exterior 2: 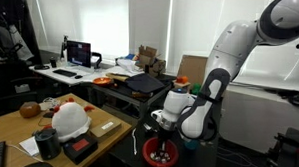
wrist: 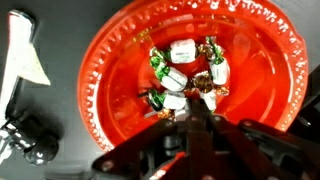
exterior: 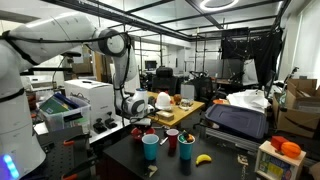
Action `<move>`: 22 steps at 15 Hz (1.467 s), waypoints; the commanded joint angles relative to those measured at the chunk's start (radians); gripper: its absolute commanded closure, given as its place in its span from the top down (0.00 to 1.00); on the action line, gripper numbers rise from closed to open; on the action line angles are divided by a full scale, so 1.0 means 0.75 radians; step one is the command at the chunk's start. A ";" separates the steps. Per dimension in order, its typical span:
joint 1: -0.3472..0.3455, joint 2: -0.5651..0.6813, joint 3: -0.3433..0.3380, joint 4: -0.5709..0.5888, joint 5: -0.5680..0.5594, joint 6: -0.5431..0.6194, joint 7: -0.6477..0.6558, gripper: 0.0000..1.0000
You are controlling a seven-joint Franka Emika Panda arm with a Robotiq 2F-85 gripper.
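Here, the gripper (wrist: pixel 195 118) is seen lowered into a red bowl (wrist: pixel 100 90) set on a dark table (wrist: pixel 65 25). Its fingers are pressed together amid a heap of wrapped candies (wrist: pixel 185 75) at the bowl's middle; whether one is pinched between them cannot be told. A white paper (wrist: pixel 25 60) is laid just beside the bowl. In an exterior view, a blue cup (exterior: pixel 150 147), a red cup (exterior: pixel 172 140) and a banana (exterior: pixel 203 158) are found nearby.

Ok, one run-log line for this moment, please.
fingers: shut | at: wrapped candies | in: red bowl | candy held: cannot tell | bowl on: dark table
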 commanded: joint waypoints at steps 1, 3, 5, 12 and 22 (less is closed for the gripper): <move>0.024 -0.083 -0.032 -0.088 -0.028 0.026 0.050 0.00; 0.023 -0.094 -0.031 -0.101 -0.028 0.027 0.048 0.00; 0.034 -0.106 -0.037 -0.113 -0.028 0.011 0.052 0.26; 0.212 -0.071 -0.219 -0.061 -0.079 -0.004 0.076 0.71; 0.252 -0.029 -0.234 -0.023 -0.152 -0.048 0.061 1.00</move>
